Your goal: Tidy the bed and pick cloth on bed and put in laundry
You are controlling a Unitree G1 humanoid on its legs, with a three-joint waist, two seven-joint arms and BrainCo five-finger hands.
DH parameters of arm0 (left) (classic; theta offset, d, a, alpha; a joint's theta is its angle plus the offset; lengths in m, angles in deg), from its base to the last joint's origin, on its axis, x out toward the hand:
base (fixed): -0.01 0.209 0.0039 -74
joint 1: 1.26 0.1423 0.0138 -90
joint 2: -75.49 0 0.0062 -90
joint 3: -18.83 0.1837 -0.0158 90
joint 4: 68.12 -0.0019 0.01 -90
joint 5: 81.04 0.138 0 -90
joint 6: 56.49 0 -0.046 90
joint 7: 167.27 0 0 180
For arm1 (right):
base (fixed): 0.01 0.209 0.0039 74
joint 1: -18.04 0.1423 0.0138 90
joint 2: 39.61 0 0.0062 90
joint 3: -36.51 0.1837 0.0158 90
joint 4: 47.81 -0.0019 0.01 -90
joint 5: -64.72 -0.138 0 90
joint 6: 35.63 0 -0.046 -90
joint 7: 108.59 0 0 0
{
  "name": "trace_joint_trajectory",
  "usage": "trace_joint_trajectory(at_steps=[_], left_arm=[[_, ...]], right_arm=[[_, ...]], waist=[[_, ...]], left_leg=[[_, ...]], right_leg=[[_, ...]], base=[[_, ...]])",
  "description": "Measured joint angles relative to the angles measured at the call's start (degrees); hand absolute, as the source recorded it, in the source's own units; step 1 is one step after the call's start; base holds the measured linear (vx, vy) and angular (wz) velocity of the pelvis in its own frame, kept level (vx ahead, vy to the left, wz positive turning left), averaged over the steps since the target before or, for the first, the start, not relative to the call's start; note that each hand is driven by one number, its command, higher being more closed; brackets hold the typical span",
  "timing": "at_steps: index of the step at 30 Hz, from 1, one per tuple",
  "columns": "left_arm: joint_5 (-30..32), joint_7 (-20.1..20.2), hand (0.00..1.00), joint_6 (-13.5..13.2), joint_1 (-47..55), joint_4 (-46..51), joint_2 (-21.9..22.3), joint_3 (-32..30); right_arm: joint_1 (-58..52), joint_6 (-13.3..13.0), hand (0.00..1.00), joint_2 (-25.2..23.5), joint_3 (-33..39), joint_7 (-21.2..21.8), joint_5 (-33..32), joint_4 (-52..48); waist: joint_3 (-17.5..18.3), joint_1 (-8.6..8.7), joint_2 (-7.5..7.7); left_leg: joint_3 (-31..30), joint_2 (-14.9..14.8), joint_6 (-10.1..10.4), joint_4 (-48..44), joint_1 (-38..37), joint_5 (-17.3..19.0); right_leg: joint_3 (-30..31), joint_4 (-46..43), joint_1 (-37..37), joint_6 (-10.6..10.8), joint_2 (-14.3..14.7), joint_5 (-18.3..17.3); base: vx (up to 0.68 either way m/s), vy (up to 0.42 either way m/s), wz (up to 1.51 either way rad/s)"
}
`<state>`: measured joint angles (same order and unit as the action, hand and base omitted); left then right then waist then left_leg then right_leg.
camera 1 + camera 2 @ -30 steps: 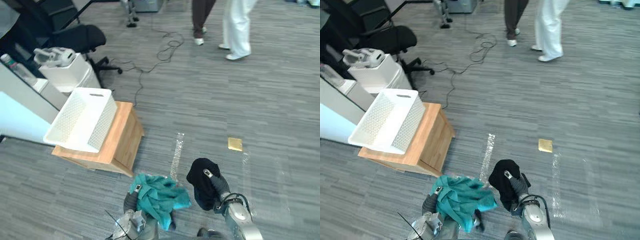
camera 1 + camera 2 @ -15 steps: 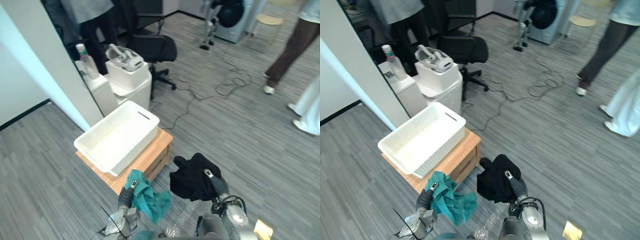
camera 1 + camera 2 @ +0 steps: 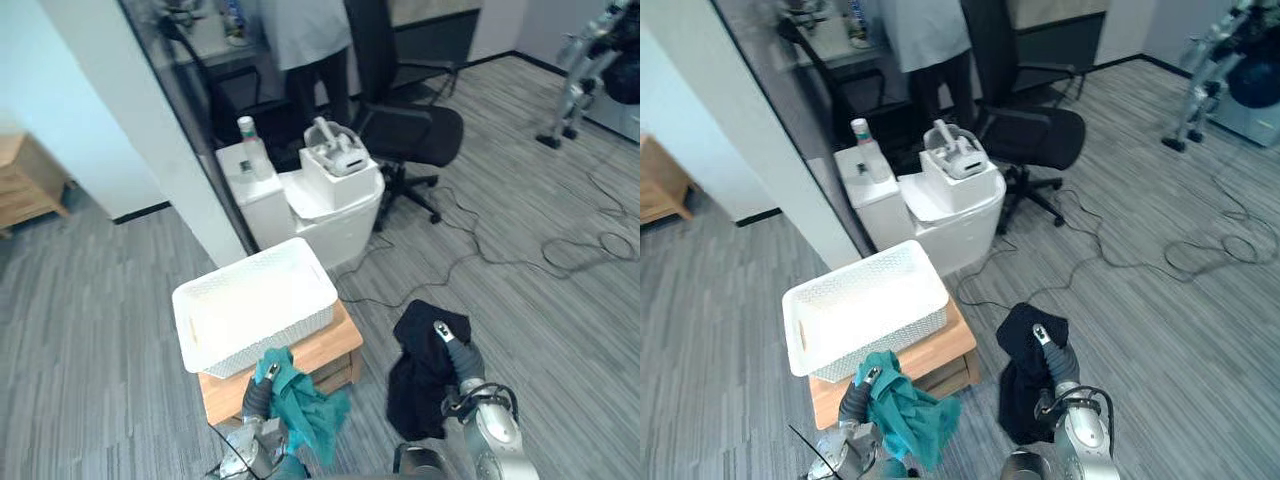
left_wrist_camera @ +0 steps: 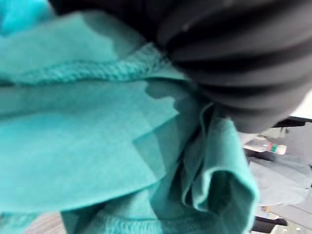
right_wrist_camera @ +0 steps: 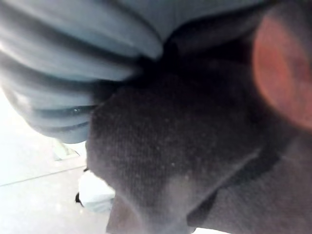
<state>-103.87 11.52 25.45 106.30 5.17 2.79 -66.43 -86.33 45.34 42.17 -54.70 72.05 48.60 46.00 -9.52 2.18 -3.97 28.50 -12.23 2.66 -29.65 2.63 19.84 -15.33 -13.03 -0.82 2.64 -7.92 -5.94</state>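
From the left eye view there are two cloths, one basket and one low wooden bench point(image 3: 325, 348). The teal cloth point(image 3: 305, 412) hangs bunched from the left hand point(image 3: 258, 396), whose thumb pinches it, at the bench's near edge, just near of the white laundry basket point(image 3: 268, 343) that sits on the bench. The black cloth point(image 3: 418, 368) hangs from the right hand point(image 3: 459, 364), pinched the same way, over grey striped carpet point(image 3: 90, 300) to the right of the bench. Beyond the basket stand two white cabinets point(image 3: 335, 215), one carrying a bottle point(image 3: 247, 134), the other a white device, then a black office chair point(image 3: 408, 125) and a person point(image 3: 300, 35) in a white top; cables point(image 3: 560, 255) trail across the floor far right, and a pale partition wall point(image 3: 120, 120) runs on the left. The right eye view gives the same layout. The left wrist view shows teal folds lying against the hand's ribbed cover. The right wrist view shows black fabric close against that hand's cover.
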Motion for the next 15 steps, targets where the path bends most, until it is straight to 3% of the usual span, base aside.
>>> trace_joint_trajectory(at_steps=[2, 8, 10, 11, 12, 13, 15], left_arm=[[0.1, 0.2, 1.0, 0.0, 0.0, 1.9, -0.3, 0.5], [0.1, 1.3, 1.0, 0.1, -0.1, 3.3, -2.3, 3.0], [0.5, 1.5, 1.0, 0.4, -0.1, 3.7, -2.7, 4.2], [1.1, 2.2, 1.0, 0.4, -0.1, 3.9, -2.9, 4.7], [1.3, 2.5, 1.0, 0.4, 0.0, 4.7, -4.0, 5.0], [1.9, 2.5, 1.0, 0.4, 0.0, 5.2, -4.9, 5.0], [2.9, 2.5, 1.0, 0.4, -0.2, 5.5, -6.5, 4.9]], right_arm=[[1.2, 0.4, 1.0, 0.1, 1.6, -0.7, 0.8, 0.1], [3.8, 0.5, 1.0, -0.8, 3.4, -0.9, 1.0, -1.4], [4.3, 0.5, 1.0, -0.9, 3.9, -0.9, 1.1, -1.5], [4.2, 0.5, 1.0, -1.0, 4.3, -1.0, 1.7, -1.5], [4.3, 0.5, 1.0, -1.5, 4.4, -1.2, 2.7, -1.5], [4.3, 0.5, 1.0, -2.1, 4.3, -1.5, 3.4, -1.5], [4.2, 0.5, 1.0, -3.0, 4.4, -1.7, 3.9, -2.2]], waist=[[0.3, -0.68, -0.16], [1.3, -1.61, 2.69], [1.2, -1.42, 3.07], [1.0, -0.94, 3.27], [0.8, -0.36, 3.9], [0.7, 0.21, 4.4], [1.1, 1.03, 5.08]], left_leg=[[2.1, 2.3, -3.4, 8.7, 0.1, -7.0], [-1.8, 8.1, -4.9, 16.2, -2.0, -9.7], [-3.1, 10.7, -5.0, 21.2, -5.0, -11.2], [-4.5, 11.5, -4.7, 23.5, -7.1, -11.2], [-5.9, 12.5, -5.0, 24.7, -9.0, -11.3], [-7.3, 12.7, -6.0, 24.8, -9.5, -11.6], [-9.5, 12.3, -6.1, 24.6, -9.4, -11.6]], right_leg=[[-2.5, 0.2, 0.8, 1.2, -0.5, -0.1], [-6.8, 2.5, 3.8, 2.8, -3.9, 0.8], [-6.7, -4.8, 2.6, 4.2, -6.6, -0.1], [-6.1, -13.5, 0.2, 4.1, -8.4, -0.1], [-3.3, -23.6, -3.5, 1.8, -10.3, 1.5], [-0.2, -28.3, -6.2, 1.2, -10.2, 0.5], [5.1, -29.8, -8.9, 2.3, -7.8, -3.9]], base=[[0.15, 0.048, 0.7], [0.09, 0.108, 0.47], [0.02, 0.136, 0.49], [-0.01, 0.138, 0.61], [0.01, 0.133, 0.6], [0.06, 0.072, 0.67], [0.11, 0.003, 0.73]])
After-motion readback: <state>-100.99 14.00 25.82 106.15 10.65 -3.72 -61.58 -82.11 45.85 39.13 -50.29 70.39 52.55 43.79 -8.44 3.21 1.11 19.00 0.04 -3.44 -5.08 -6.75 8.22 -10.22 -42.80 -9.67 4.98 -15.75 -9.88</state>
